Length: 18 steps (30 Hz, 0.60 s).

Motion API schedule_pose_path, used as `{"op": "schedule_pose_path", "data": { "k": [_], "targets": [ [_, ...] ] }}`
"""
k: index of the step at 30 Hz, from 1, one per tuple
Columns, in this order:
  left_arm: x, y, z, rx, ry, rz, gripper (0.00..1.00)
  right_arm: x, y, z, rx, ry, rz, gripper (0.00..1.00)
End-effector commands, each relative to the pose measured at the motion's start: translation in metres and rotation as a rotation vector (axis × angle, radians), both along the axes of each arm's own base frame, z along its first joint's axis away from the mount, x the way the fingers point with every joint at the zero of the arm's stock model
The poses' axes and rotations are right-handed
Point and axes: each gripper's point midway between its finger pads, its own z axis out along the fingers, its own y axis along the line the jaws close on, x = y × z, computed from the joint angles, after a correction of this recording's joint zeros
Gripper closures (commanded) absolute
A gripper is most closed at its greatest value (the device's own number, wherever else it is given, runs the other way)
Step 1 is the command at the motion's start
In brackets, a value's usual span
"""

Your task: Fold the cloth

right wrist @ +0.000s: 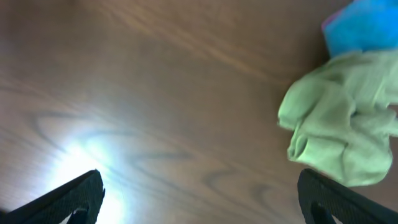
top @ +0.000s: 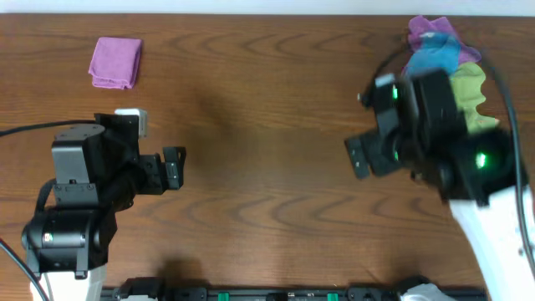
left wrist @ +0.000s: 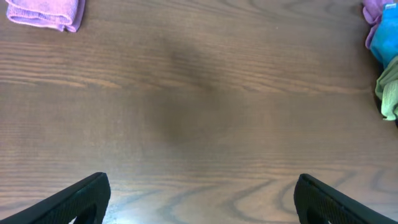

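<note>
The lavender cloth (top: 115,62) lies folded into a small thick rectangle at the far left of the wooden table; it also shows in the left wrist view (left wrist: 46,12) at the top left. My left gripper (top: 174,167) is open and empty, well in front of the cloth and to its right, above bare wood (left wrist: 202,180). My right gripper (top: 358,157) is open and empty at the right side of the table, far from the cloth (right wrist: 200,175).
A pile of cloths sits at the far right: another purple cloth (top: 430,32), a bright blue one (top: 435,57) and a lime-green one (top: 470,92). The green one (right wrist: 342,124) lies close to my right gripper's right finger.
</note>
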Motion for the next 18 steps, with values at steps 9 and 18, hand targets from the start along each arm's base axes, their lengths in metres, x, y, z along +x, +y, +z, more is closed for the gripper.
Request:
{"op": "schedule_pose_path", "data": {
  "k": [9,18],
  "targets": [
    [0.000,-0.002,0.004,-0.110,0.020,0.098,0.05,-0.034,-0.014,0.000,0.033,-0.072,-0.032,0.01],
    [-0.003,-0.001,0.001,-0.106,0.035,0.101,0.05,-0.033,-0.014,-0.003,0.027,-0.057,-0.032,0.01]
  ]
}}
